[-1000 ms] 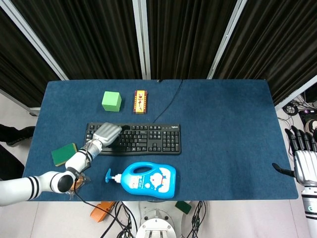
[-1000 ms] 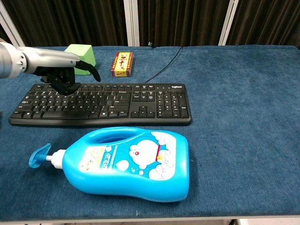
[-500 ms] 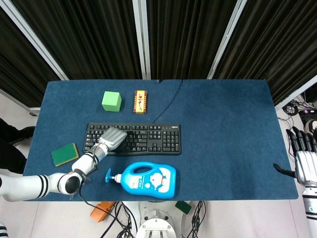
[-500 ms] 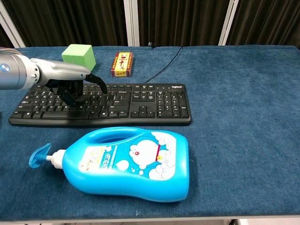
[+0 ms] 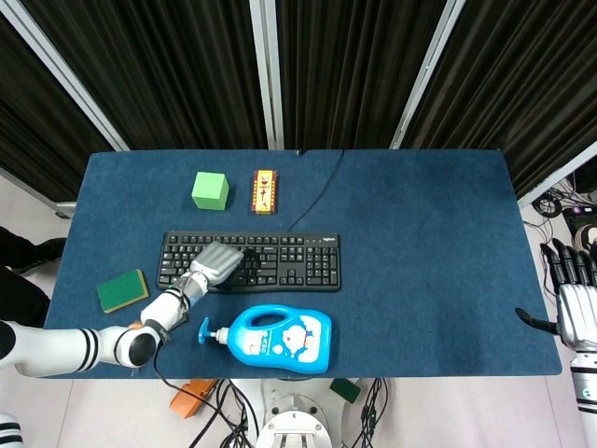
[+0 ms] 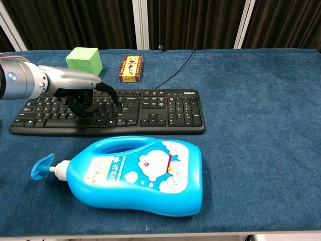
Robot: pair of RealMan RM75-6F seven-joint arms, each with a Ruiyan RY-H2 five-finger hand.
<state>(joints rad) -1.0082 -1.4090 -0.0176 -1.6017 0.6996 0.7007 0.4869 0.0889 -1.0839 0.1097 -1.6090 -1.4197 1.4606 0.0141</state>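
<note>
Black Logitech keyboard (image 5: pixel 250 262) mid-table, behind the blue Doraemon detergent bottle (image 6: pixel 135 175). Left hand (image 5: pixel 217 264) on its left keys, fingers curled down, holding nothing. Right hand (image 5: pixel 576 299) off the table's right edge, fingers spread, empty.

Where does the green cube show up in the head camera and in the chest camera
Head view: the green cube sits at upper left on the blue table, beyond the keyboard.
Chest view: the green cube is at top left, again behind the keyboard.
Shared landmark: the small red box lies just right of it.
</note>
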